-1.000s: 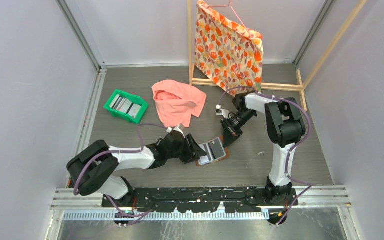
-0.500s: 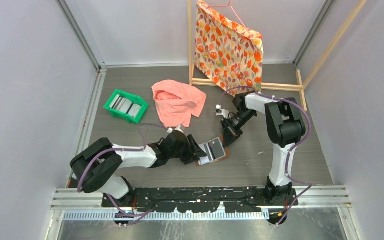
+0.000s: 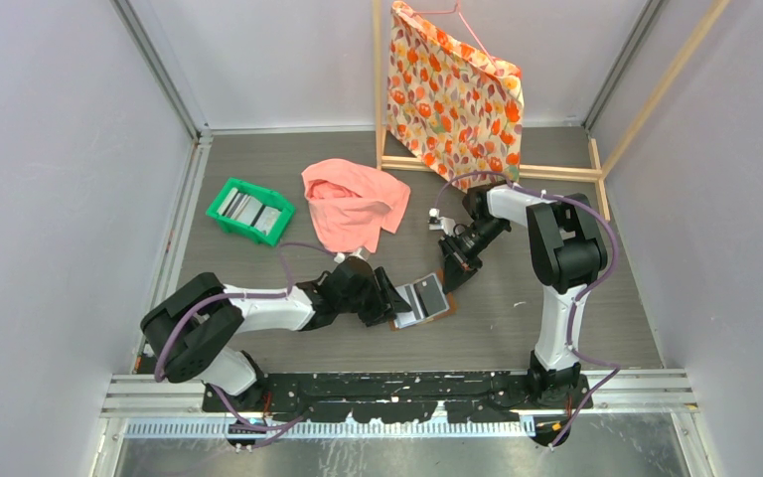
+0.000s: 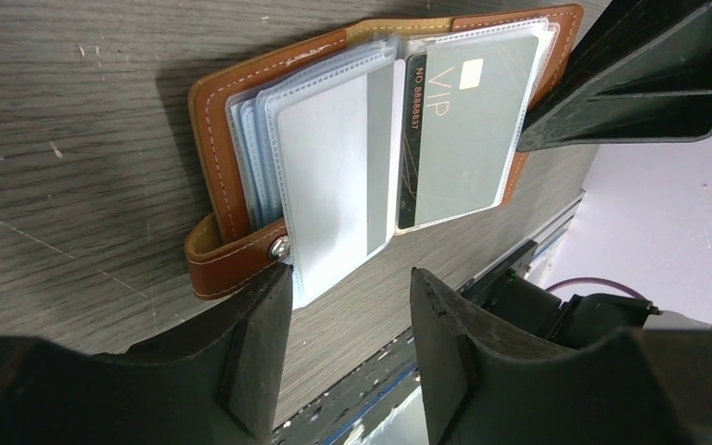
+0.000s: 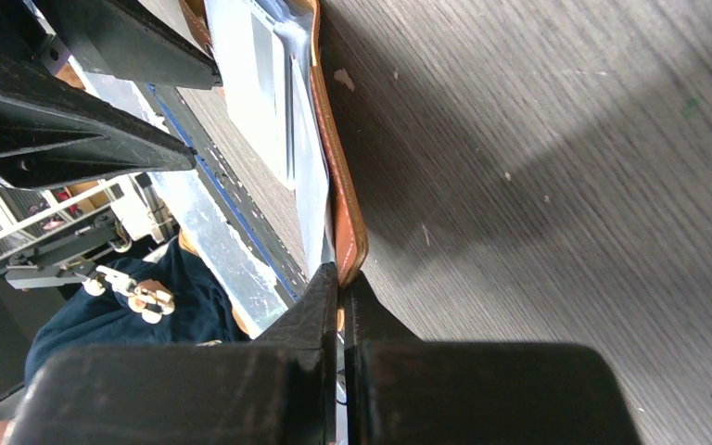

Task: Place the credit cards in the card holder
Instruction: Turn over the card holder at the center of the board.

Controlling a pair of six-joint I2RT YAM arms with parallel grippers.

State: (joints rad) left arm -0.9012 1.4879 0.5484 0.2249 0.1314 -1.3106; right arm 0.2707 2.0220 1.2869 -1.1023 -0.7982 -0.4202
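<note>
The card holder (image 4: 232, 176) is a brown leather wallet lying open on the grey table, its clear sleeves fanned out. One sleeve holds a grey credit card marked VIP (image 4: 468, 130). A pale card (image 4: 329, 171) sits in the sleeve beside it. My left gripper (image 4: 348, 320) hovers open just off the wallet's snap tab (image 4: 241, 264), with nothing between its fingers. My right gripper (image 5: 341, 278) is shut on the wallet's far leather edge (image 5: 338, 167). From above, the card holder (image 3: 441, 309) lies between the left gripper (image 3: 394, 300) and the right gripper (image 3: 454, 281).
A green tray (image 3: 225, 216) at the left holds more grey cards (image 3: 248, 207). A pink cloth (image 3: 353, 204) lies behind the wallet. A floral cloth (image 3: 454, 89) hangs on a wooden frame (image 3: 556, 172) at the back. Grey walls enclose the table.
The left arm's elbow has shifted slightly. The wallet, both grippers and the right arm look the same.
</note>
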